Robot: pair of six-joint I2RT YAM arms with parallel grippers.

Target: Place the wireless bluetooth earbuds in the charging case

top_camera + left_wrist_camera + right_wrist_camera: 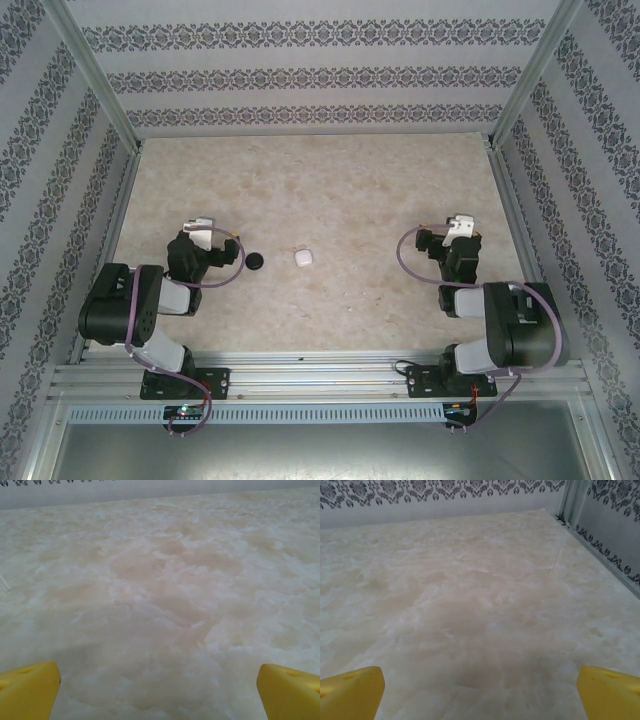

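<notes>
My arms sit folded low at the lower left and lower right of the overhead frame. My left tool [205, 230] and right tool [462, 225] are both spread wide, holding nothing. The black piece [256, 260] lies just right of my left tool, with a small white piece [304, 257] near it at centre. The tabletop [350, 180] is beige marble, and the walls [300, 80] are patterned.

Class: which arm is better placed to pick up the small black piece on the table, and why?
Left. The left end effector, open, sits close beside the black piece; the right end effector, also open, is far across the table, beyond the white piece.
</notes>
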